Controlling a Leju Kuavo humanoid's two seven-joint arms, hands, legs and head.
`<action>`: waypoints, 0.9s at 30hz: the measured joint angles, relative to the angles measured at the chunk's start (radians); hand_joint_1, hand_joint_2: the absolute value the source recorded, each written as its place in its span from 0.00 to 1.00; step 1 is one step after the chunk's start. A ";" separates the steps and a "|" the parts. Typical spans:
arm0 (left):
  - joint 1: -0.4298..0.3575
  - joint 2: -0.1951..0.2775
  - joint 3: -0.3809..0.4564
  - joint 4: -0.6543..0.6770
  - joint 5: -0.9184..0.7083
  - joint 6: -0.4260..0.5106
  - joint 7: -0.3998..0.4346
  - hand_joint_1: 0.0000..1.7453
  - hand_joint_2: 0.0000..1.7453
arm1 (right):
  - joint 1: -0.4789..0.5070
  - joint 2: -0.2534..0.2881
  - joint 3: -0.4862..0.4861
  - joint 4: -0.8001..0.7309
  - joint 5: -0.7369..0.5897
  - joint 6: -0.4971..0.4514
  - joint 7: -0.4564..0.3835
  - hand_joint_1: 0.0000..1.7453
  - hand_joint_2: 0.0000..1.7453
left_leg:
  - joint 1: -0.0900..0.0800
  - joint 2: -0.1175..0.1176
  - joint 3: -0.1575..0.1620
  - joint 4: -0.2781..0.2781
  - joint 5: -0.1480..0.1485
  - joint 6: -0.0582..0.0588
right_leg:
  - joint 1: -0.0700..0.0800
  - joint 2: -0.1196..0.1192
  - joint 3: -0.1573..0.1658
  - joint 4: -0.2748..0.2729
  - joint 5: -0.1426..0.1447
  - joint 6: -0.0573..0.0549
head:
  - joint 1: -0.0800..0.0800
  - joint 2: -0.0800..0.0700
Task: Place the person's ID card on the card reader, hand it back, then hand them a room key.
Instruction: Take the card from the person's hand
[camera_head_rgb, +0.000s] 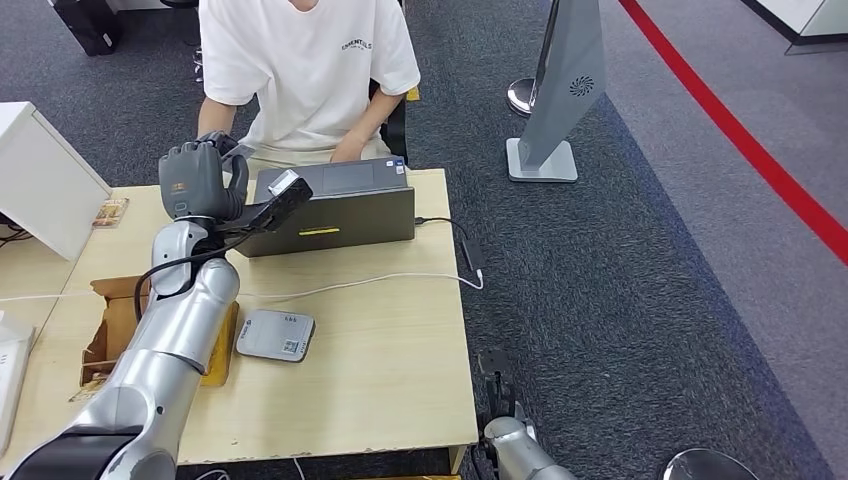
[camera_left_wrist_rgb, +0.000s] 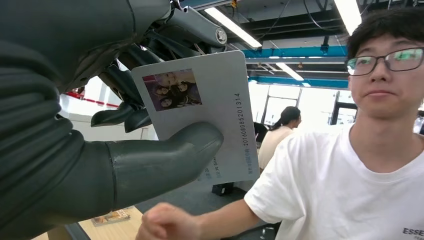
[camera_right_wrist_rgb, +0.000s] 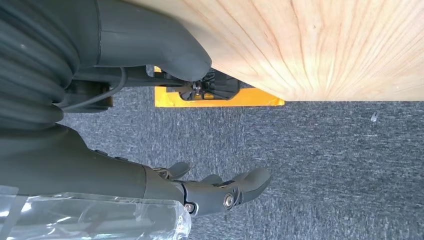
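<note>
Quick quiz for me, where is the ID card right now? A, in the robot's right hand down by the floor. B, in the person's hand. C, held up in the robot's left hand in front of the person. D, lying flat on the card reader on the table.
C: the left wrist view shows the left hand pinching the ID card between its thumb and fingers, raised toward the person, while the card reader lies bare on the table.

High head view; close wrist views.
</note>
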 joint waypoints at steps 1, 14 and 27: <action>0.003 -0.003 -0.005 -0.006 0.001 0.004 -0.007 1.00 1.00 | 0.000 0.000 0.000 0.000 0.000 -0.004 -0.001 0.00 1.00 | 0.000 0.000 0.000 0.000 0.000 0.000 | 0.000 0.000 0.000 0.000 0.000 0.000 | 0.000 0.000; 0.274 -0.051 -0.219 -0.586 0.092 -0.042 -0.059 1.00 1.00 | 0.023 -0.003 -0.004 0.000 -0.011 -0.025 -0.006 0.00 1.00 | -0.001 0.000 -0.003 0.000 -0.001 0.001 | -0.001 0.000 -0.002 -0.001 0.000 0.000 | 0.000 0.000; 0.478 0.003 -0.411 -0.874 0.088 -0.116 -0.018 1.00 1.00 | 0.040 -0.028 -0.037 -0.005 -0.043 -0.041 -0.027 0.00 1.00 | -0.001 0.000 -0.003 0.000 -0.001 0.001 | -0.001 0.000 -0.003 -0.001 0.000 0.000 | 0.000 0.000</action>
